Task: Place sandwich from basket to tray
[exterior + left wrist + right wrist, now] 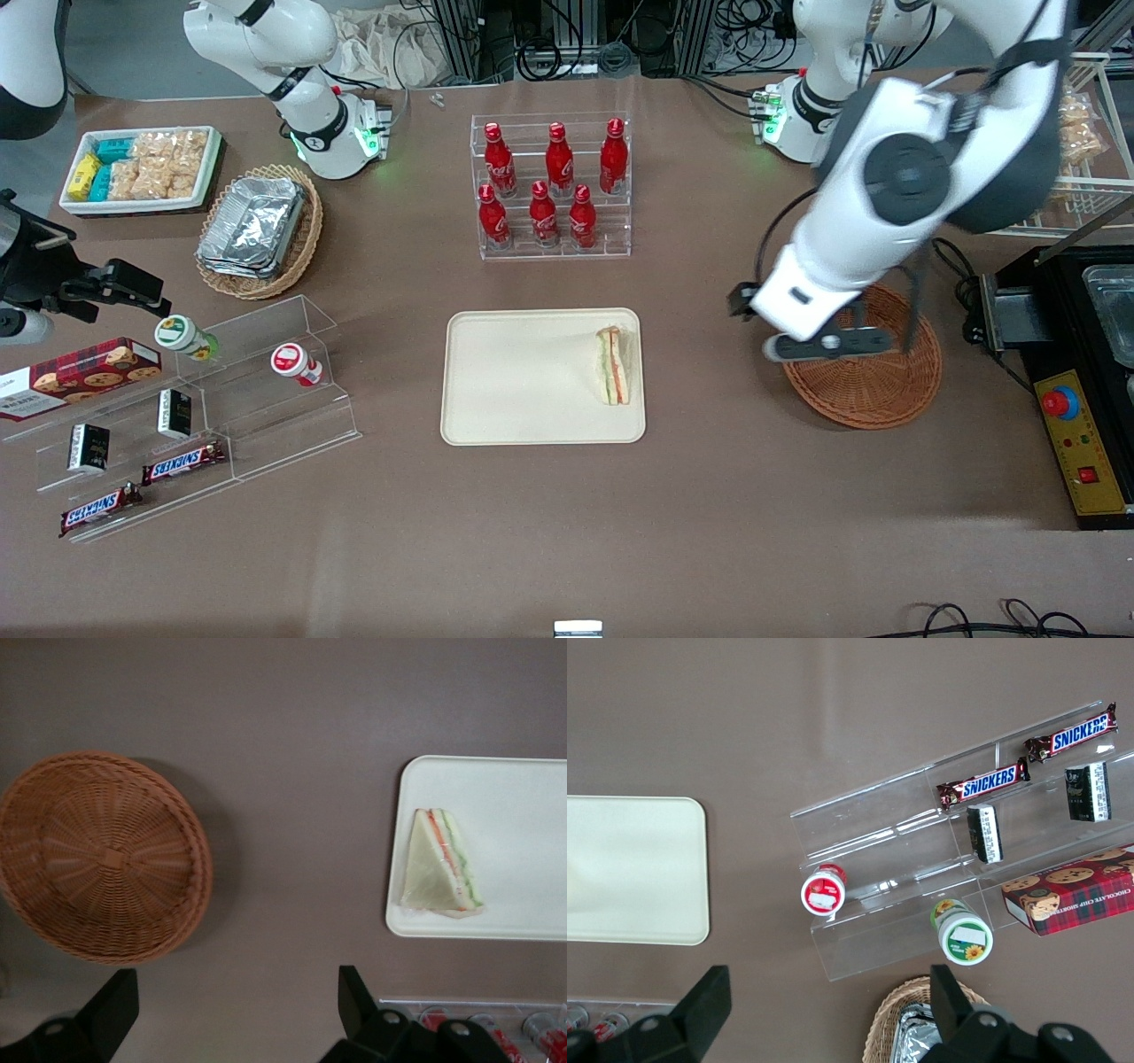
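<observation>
The sandwich [614, 365] lies on the cream tray [523, 381], at the tray's end nearest the basket. The round reddish-brown wicker basket [877, 385] is empty and stands beside the tray, toward the working arm's end of the table. The left arm's gripper [828, 344] hangs open and empty above the basket's rim on the tray side, well above the table. In the left wrist view the gripper [236, 992] has its jaws wide apart over bare table, between the basket [102, 855] and the tray [523, 806] with the sandwich [440, 866].
A clear rack of red cola bottles [554, 190] stands farther from the front camera than the tray. An acrylic shelf [204, 408] with snacks, a tan basket of foil containers [257, 226] and a white snack tray [142, 168] lie toward the parked arm's end. A black control box [1076, 443] sits beside the basket.
</observation>
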`<control>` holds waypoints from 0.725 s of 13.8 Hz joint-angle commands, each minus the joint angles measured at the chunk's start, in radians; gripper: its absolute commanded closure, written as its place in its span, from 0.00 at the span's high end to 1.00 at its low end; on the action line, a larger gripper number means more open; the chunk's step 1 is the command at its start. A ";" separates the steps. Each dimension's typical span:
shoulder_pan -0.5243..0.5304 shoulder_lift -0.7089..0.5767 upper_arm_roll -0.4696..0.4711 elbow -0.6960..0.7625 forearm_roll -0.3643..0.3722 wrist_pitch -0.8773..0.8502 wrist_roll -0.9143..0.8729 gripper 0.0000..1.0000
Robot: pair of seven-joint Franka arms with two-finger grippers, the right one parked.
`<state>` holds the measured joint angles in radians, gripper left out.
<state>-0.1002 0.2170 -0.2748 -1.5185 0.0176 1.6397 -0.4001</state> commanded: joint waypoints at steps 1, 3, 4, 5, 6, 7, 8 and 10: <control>0.121 -0.094 -0.006 -0.035 -0.056 -0.082 0.154 1.00; 0.181 -0.129 0.037 -0.037 -0.074 -0.139 0.260 1.00; 0.169 -0.145 0.137 -0.038 -0.102 -0.158 0.320 1.00; 0.139 -0.165 0.229 -0.048 -0.117 -0.181 0.366 1.00; 0.123 -0.174 0.308 -0.052 -0.117 -0.205 0.404 1.00; 0.122 -0.182 0.336 -0.057 -0.107 -0.210 0.421 1.00; 0.125 -0.198 0.339 -0.063 -0.099 -0.212 0.420 1.00; 0.123 -0.223 0.339 -0.072 -0.096 -0.212 0.402 1.00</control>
<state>0.0515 0.0447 0.0674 -1.5532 -0.0766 1.4341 0.0231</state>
